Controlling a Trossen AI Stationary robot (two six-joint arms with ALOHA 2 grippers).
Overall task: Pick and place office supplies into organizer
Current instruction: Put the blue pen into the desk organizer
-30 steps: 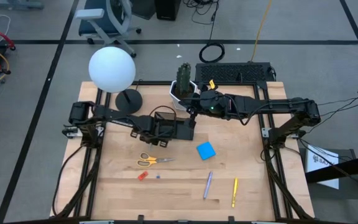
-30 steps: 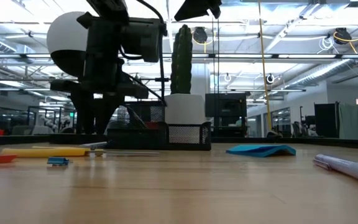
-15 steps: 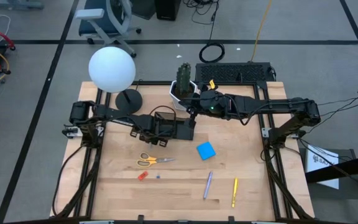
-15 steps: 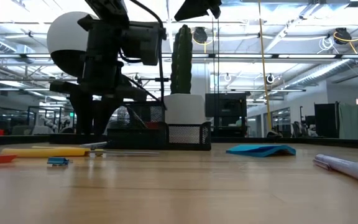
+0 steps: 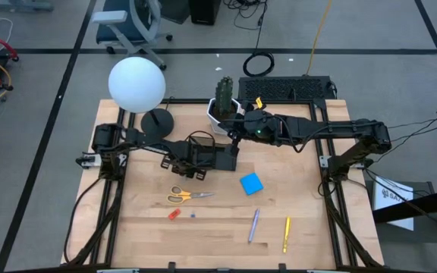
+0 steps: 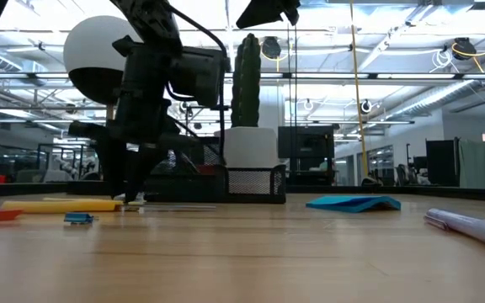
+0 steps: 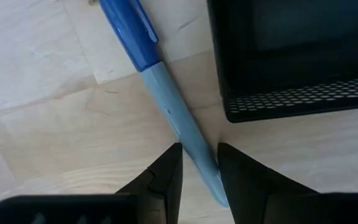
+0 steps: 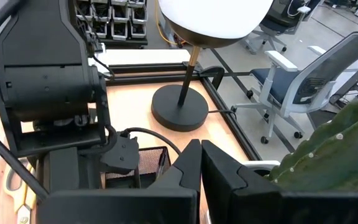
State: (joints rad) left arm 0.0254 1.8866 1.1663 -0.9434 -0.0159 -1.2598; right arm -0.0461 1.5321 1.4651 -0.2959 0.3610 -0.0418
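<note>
The left end effector (image 7: 197, 165) straddles a blue pen (image 7: 160, 93) just beside the organizer (image 5: 217, 157) at mid-counter; the right end effector (image 8: 201, 163), pressed together, hovers near the far edge.

Overhead view: you look straight down on the whole table (image 5: 203, 227) and both arms. Low view: you sit at table-top height, facing level across the wood into the room. Left wrist view: pressed close to the tabletop, facing down. Right wrist view: facing across toward the lamp base (image 8: 180, 107). High and low views share the organizer (image 5: 217, 157) and the cactus pot (image 6: 251, 145).
</note>
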